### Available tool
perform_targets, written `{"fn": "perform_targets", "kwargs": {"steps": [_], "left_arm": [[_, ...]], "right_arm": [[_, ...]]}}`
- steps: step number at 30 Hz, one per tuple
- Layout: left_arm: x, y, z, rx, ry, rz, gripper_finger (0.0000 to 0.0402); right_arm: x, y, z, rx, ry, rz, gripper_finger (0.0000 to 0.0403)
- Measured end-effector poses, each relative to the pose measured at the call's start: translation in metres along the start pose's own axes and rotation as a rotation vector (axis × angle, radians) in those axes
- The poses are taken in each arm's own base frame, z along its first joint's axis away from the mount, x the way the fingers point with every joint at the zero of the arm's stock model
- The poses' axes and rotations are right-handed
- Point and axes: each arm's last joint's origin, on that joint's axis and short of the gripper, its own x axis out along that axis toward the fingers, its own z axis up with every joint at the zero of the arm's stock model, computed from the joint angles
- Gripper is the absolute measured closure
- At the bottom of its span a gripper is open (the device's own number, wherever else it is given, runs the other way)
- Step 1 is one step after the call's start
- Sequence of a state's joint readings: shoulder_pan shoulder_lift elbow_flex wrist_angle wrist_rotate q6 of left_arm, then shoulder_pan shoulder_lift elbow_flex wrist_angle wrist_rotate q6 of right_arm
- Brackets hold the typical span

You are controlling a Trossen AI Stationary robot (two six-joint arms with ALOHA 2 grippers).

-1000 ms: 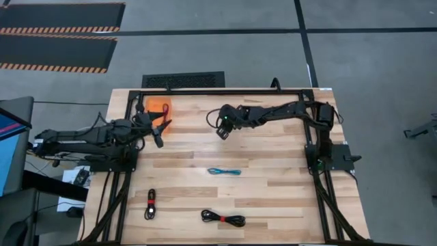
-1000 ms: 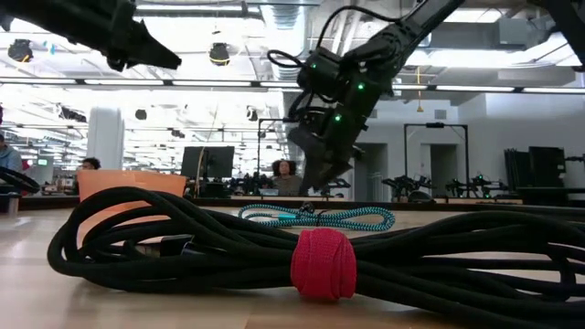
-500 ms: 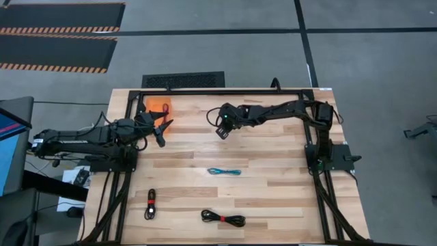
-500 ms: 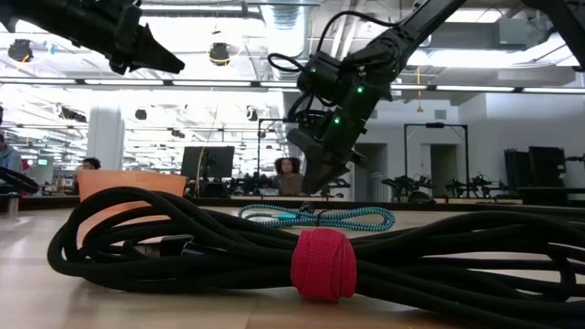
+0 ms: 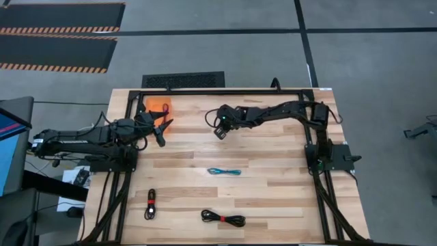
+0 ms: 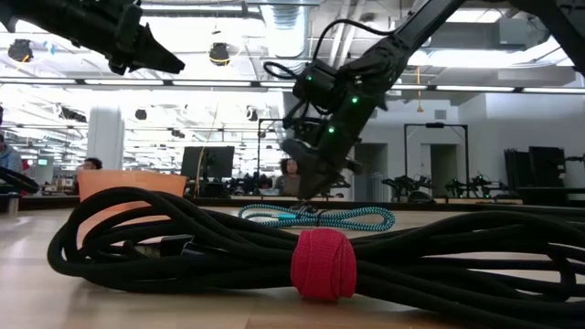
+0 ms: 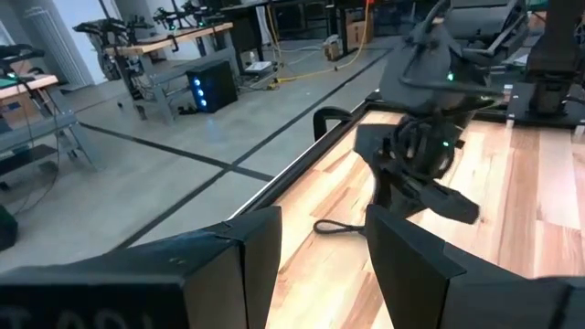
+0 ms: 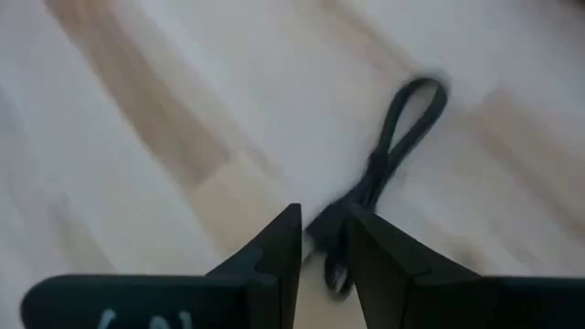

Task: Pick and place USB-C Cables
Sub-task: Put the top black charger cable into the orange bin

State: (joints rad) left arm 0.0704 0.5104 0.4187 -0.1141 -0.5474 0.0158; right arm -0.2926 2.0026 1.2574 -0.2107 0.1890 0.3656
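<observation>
A small black cable (image 5: 209,117) lies flat on the table's far half; it also shows in the left wrist view (image 7: 338,227) and the right wrist view (image 8: 395,151). My right gripper (image 5: 220,129) hangs low just beside it, fingers a narrow gap apart, with the cable's near end showing in that gap (image 8: 331,251). My left gripper (image 5: 161,130) is open in the air by the orange bin (image 5: 158,104). The teal cable (image 5: 224,171) lies mid-table. A black cable (image 5: 150,203) and the red-tied black cable (image 5: 223,219) lie near the front edge.
The orange bin sits at the table's far left corner with something reddish in it (image 5: 166,108). In the low view the red-tied cable (image 6: 322,263) fills the foreground, with the teal cable (image 6: 315,217) behind it. Bare wood lies between the cables.
My right gripper has come down toward the table and shifted slightly toward the left edge, closer to the small black cable. The cable has stayed where it lay.
</observation>
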Motion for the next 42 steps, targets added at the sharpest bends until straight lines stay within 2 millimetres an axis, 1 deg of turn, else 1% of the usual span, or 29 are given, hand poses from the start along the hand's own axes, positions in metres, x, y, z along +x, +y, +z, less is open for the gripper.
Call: {"fn": "perform_targets", "kwargs": {"steps": [2,10,14,17,25,27,30,33,36,39,41,42], "left_arm": [[0.0,0.0,0.0,0.0,-0.001,0.003,0.025],[0.0,0.001,0.0,0.006,0.0,0.013,0.025],[0.0,0.001,0.0,0.001,0.001,0.013,0.025],[0.0,0.001,0.0,0.001,0.002,0.013,0.025],[0.0,0.001,0.0,-0.003,0.005,0.013,0.025],[0.0,0.001,-0.001,-0.014,0.008,0.013,0.025],[0.0,0.001,-0.001,-0.027,0.008,0.015,0.025],[0.0,0.001,-0.001,-0.028,0.01,0.027,0.025],[0.0,0.002,-0.003,-0.016,0.024,0.043,0.025],[0.0,0.002,-0.003,-0.011,0.028,0.047,0.025],[0.0,0.002,-0.003,-0.005,0.028,0.041,0.025],[0.0,0.001,-0.003,-0.001,0.027,0.037,0.025]], "right_arm": [[0.001,-0.001,-0.003,-0.003,0.014,-0.008,0.029],[0.002,-0.007,0.0,0.002,0.017,-0.02,0.029],[0.006,-0.008,-0.004,-0.013,0.041,-0.021,0.0294],[0.006,-0.008,-0.005,-0.03,0.053,-0.023,0.0311],[0.005,-0.005,-0.007,-0.067,0.064,-0.023,0.0387],[0.005,-0.005,-0.007,-0.084,0.065,-0.023,0.0394],[0.004,-0.002,-0.007,-0.095,0.052,-0.042,0.0388],[0.003,0.005,-0.009,-0.118,0.023,-0.074,0.0381],[-0.001,0.015,-0.011,-0.157,0.006,-0.074,0.0388],[-0.011,0.028,-0.01,-0.185,-0.044,-0.065,0.0396],[-0.023,0.038,-0.009,-0.236,-0.1,-0.105,0.0397],[-0.029,0.045,-0.007,-0.262,-0.154,-0.126,0.0396]]}}
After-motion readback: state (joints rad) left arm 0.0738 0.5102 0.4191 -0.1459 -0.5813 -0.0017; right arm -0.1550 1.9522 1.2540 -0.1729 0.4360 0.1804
